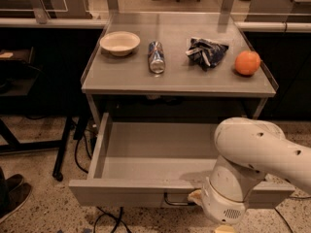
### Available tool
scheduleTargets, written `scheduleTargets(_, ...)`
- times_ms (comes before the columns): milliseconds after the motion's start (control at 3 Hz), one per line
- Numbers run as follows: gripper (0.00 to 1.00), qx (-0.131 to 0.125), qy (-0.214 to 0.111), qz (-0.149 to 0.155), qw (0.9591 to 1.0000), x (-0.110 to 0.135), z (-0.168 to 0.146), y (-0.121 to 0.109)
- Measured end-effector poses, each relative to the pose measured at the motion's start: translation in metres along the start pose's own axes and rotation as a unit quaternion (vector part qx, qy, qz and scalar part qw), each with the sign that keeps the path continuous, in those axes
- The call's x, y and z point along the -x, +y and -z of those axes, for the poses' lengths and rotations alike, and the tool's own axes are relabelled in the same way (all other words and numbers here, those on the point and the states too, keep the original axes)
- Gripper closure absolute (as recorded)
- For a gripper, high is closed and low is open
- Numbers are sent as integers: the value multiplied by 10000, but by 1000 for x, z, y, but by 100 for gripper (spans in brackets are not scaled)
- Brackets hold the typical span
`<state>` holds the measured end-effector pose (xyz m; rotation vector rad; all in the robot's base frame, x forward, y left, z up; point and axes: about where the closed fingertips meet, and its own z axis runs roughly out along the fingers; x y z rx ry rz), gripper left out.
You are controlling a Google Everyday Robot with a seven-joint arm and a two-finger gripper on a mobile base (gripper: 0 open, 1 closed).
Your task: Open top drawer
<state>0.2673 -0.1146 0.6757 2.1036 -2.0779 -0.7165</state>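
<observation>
The top drawer is pulled far out from under the grey table top. Its plain grey tray interior is bare. Its dark bar handle shows at the centre of the front, partly hidden. My gripper is at the right end of the handle, right against the drawer front. My white arm covers most of it, along with part of the drawer's right side. No other drawer shows.
On the table top are a white bowl, a can lying on its side, a crumpled dark bag and an orange. Cables lie on the floor under the drawer. Dark shoes are at lower left.
</observation>
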Motion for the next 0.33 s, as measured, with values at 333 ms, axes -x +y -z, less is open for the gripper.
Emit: scheduleTargets(333, 0, 0, 0, 0, 10000, 0, 0, 0)
